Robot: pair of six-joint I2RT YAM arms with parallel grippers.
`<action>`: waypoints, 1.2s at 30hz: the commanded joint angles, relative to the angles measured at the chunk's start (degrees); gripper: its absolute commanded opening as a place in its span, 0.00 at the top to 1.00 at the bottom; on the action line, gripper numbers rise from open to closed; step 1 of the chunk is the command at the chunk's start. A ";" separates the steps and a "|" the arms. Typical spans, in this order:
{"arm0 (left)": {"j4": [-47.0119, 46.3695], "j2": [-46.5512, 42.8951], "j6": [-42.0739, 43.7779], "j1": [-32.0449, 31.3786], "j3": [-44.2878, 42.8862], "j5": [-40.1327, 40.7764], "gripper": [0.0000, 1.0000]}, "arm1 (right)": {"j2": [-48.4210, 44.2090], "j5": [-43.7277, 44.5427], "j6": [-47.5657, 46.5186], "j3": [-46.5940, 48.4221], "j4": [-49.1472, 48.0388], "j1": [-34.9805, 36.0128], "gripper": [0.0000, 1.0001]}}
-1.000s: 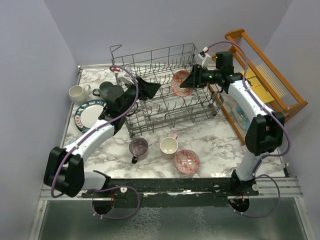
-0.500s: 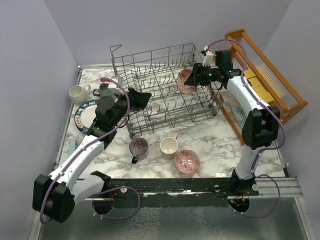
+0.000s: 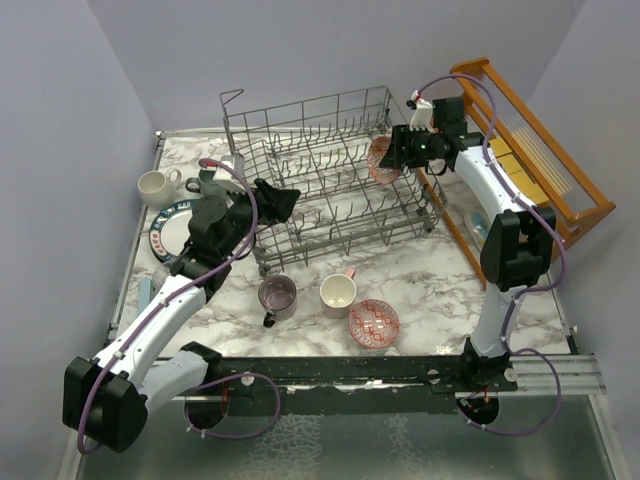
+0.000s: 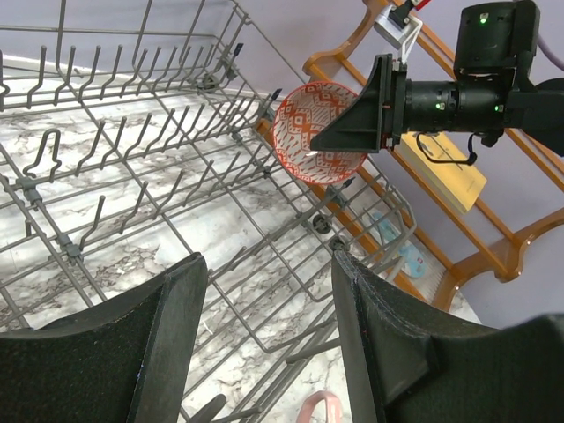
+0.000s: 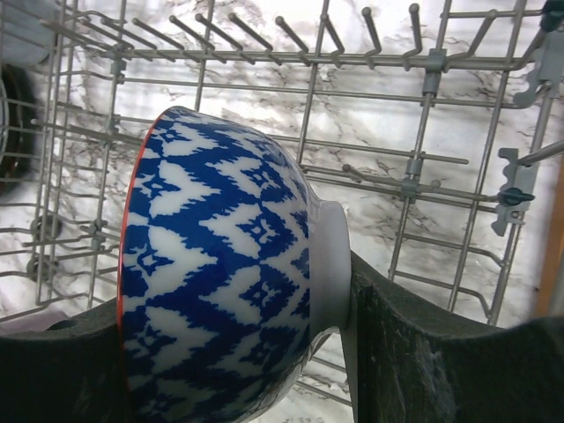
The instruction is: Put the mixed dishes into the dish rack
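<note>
My right gripper (image 3: 397,152) is shut on a small red-and-white patterned bowl (image 3: 380,158), blue-and-white outside (image 5: 220,282), and holds it on edge above the far right end of the grey wire dish rack (image 3: 330,190). The left wrist view shows the bowl's red inside (image 4: 313,132). My left gripper (image 3: 280,197) is open and empty over the rack's left side (image 4: 132,176). On the table in front of the rack stand a purple mug (image 3: 277,295), a cream mug with a pink handle (image 3: 338,292) and a second red bowl (image 3: 374,322). A white mug (image 3: 155,186), a grey-green mug (image 3: 208,180) and the plate (image 3: 170,232) sit at the left.
An orange-brown wooden slatted rack (image 3: 540,150) stands at the far right, close beside the wire rack. A light blue item (image 3: 478,230) lies at its foot. Purple walls close in on the left, back and right.
My right gripper has carried the bowl down and to the right, toward the rack's far right corner. My left gripper has drawn back toward the rack's left edge.
</note>
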State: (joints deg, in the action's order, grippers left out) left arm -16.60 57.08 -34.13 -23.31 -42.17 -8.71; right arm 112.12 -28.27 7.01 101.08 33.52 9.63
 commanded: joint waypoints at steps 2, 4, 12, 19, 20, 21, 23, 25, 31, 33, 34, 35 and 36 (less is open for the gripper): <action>0.33 -1.26 0.60 0.37 0.86 1.06 0.39 | 1.24 3.68 -2.76 3.23 0.36 -0.49 0.77; 0.34 -1.11 0.64 0.37 0.90 1.07 0.39 | 1.50 3.98 -3.03 3.25 0.56 -0.59 0.77; 0.10 -0.69 0.39 0.37 0.95 0.76 0.39 | 2.07 7.17 -4.87 3.56 0.93 -0.93 0.77; -0.27 -0.48 0.04 0.37 1.02 0.46 0.39 | 2.32 11.31 -7.29 3.57 1.04 -1.04 0.77; -0.31 -0.43 0.03 0.37 1.04 0.45 0.39 | 2.29 11.84 -7.60 3.45 0.98 -1.03 0.77; -0.32 -0.38 0.01 0.37 1.04 0.45 0.39 | 2.24 12.41 -7.93 3.22 0.94 -1.09 0.77; -0.38 -0.25 0.01 0.33 0.96 0.29 0.39 | 2.10 13.70 -8.66 2.86 0.73 -1.02 0.77; -0.37 -0.17 -0.06 0.37 0.95 0.19 0.39 | 2.06 15.07 -9.38 2.52 0.55 -1.01 0.77; -0.63 0.08 -0.22 0.37 0.86 -0.03 0.39 | 2.02 17.90 -10.96 1.64 0.73 -0.87 0.77; -0.72 0.14 -0.24 0.37 0.86 -0.08 0.39 | 2.05 18.87 -11.57 1.34 0.83 -0.55 0.79; -0.73 0.20 -0.28 0.37 0.86 -0.12 0.39 | 1.99 19.32 -11.74 1.12 0.85 -0.33 0.79; -0.72 0.07 -0.31 0.37 0.86 -0.16 0.39 | 1.89 19.84 -12.00 0.94 0.78 -0.13 0.79; -0.69 0.05 -0.32 0.37 0.90 -0.17 0.39 | 1.76 20.45 -12.20 0.65 0.70 0.05 0.79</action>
State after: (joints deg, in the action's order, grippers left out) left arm -15.81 57.23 -34.13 -23.31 -41.54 -8.54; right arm 114.24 -12.53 -2.94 102.10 35.97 9.13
